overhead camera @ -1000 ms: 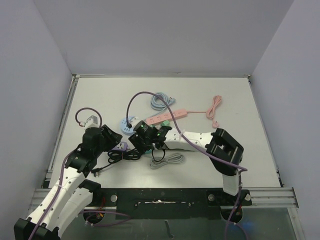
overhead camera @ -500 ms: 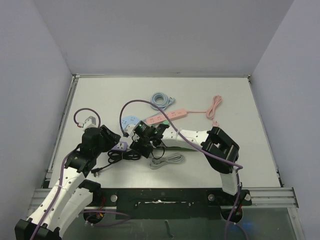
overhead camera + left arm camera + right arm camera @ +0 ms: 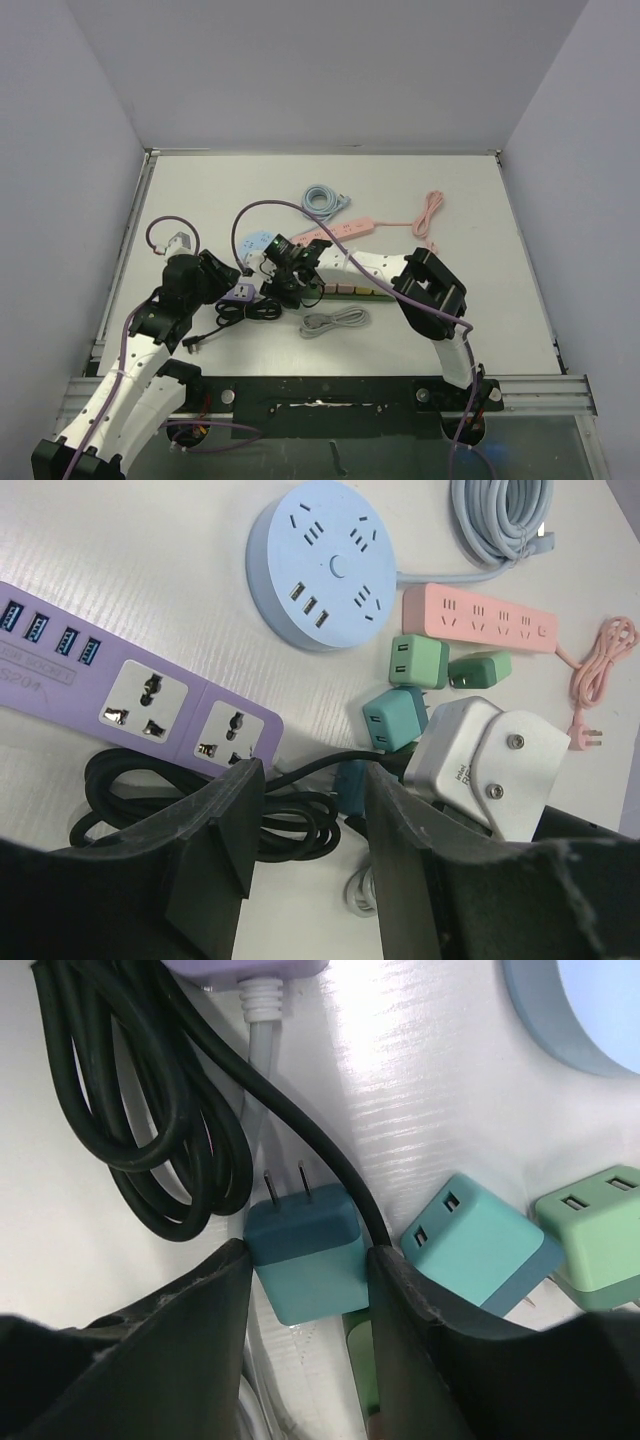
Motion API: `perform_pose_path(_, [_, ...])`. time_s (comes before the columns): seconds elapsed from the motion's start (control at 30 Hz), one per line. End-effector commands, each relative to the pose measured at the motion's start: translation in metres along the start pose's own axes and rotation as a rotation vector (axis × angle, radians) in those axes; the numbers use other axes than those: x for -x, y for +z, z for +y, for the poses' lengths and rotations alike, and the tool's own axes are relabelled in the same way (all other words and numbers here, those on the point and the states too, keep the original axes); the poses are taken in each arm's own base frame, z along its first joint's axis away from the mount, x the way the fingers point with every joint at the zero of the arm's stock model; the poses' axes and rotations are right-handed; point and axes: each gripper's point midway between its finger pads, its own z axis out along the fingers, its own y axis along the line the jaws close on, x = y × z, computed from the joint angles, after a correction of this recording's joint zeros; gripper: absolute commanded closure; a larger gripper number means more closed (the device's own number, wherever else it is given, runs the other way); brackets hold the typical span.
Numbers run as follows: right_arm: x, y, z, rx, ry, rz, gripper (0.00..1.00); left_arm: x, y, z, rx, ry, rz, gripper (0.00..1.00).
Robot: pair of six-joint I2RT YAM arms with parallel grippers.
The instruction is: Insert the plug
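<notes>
The right gripper (image 3: pixel 307 1260) has moved a little toward the front of the table and has narrowed its jaws. They now press on both sides of a dark teal plug (image 3: pixel 300 1235). The plug lies flat on the table, touching the coiled black cable (image 3: pixel 150 1110) and just right of the purple power strip (image 3: pixel 150 695). The plug looks gripped but not lifted; carrying it to a socket remains. The left gripper (image 3: pixel 312 780) has barely moved. It hovers over the cable with its jaws parted, holding nothing.

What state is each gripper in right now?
Left gripper: open, holding nothing.
Right gripper: fingers closed on the charger.
</notes>
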Motion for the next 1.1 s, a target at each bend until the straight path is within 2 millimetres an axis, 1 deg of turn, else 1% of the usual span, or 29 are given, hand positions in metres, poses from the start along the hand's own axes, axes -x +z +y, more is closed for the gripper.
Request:
perform_pose_path(0.0, [0.001, 0.006, -0.012, -0.046, -0.003, 0.004, 0.64, 0.019, -0.007, -0.016, -0.052, 0.004, -0.057, 0.57])
perform_pose_path(0.07, [0.008, 0.002, -0.012, -0.048, 0.008, -0.025, 0.66, 0.019, -0.007, -0.015, -0.050, 0.005, -0.056, 0.57])
perform_pose_path(0.1, [0.009, 0.000, -0.012, -0.046, 0.011, -0.032, 0.62, 0.019, -0.007, -0.015, -0.049, 0.004, -0.058, 0.57])
perform_pose_path(0.13, [0.010, 0.000, -0.011, -0.043, 0.010, -0.033, 0.57, 0.019, -0.007, -0.014, -0.045, 0.005, -0.059, 0.57])
perform_pose_path(0.17, [0.009, 0.001, -0.010, -0.046, 0.011, -0.028, 0.51, 0.020, -0.008, -0.013, -0.044, 0.004, -0.061, 0.57])
perform_pose_path(0.23, [0.001, 0.007, -0.011, -0.052, 0.013, 0.008, 0.44, 0.021, -0.008, -0.012, -0.040, 0.003, -0.066, 0.56])
perform_pose_path(0.33, [-0.006, 0.013, -0.011, -0.057, 0.019, 0.048, 0.44, 0.022, -0.009, -0.012, -0.038, 0.002, -0.071, 0.56])
perform_pose_path(0.37, [-0.007, 0.014, -0.012, -0.061, 0.022, 0.050, 0.45, 0.022, -0.010, -0.011, -0.037, 0.002, -0.072, 0.56])
perform_pose_path(0.43, [-0.003, 0.012, -0.016, -0.083, 0.031, 0.037, 0.52, 0.023, -0.010, -0.011, -0.038, -0.001, -0.075, 0.55])
perform_pose_path(0.47, [0.000, 0.011, -0.018, -0.096, 0.038, 0.027, 0.57, 0.023, -0.010, -0.012, -0.040, -0.001, -0.074, 0.55])
perform_pose_path(0.5, [0.004, 0.008, -0.020, -0.111, 0.045, 0.014, 0.65, 0.022, -0.010, -0.011, -0.041, -0.001, -0.071, 0.55])
perform_pose_path(0.57, [0.014, 0.000, -0.027, -0.148, 0.071, -0.025, 0.74, 0.021, -0.010, -0.012, -0.047, -0.002, -0.067, 0.55])
perform_pose_path(0.6, [0.021, -0.006, -0.029, -0.162, 0.088, -0.052, 0.77, 0.021, -0.010, -0.013, -0.050, -0.001, -0.066, 0.55])
perform_pose_path(0.7, [0.044, -0.032, -0.039, -0.218, 0.167, -0.165, 0.77, 0.022, -0.013, -0.016, -0.063, 0.006, -0.068, 0.53])
perform_pose_path(0.83, [0.072, -0.077, -0.050, -0.253, 0.357, -0.354, 0.75, 0.027, -0.020, -0.024, -0.105, 0.025, -0.084, 0.48])
perform_pose_path(0.9, [0.083, -0.106, -0.056, -0.264, 0.489, -0.483, 0.73, 0.028, -0.023, -0.031, -0.140, 0.039, -0.089, 0.46])
perform_pose_path(0.97, [0.085, -0.124, -0.061, -0.255, 0.655, -0.583, 0.71, 0.028, -0.026, -0.041, -0.198, 0.057, -0.086, 0.44])
perform_pose_path(1.07, [0.088, -0.147, -0.063, -0.235, 0.849, -0.700, 0.68, 0.025, -0.032, -0.066, -0.336, 0.092, -0.067, 0.43])
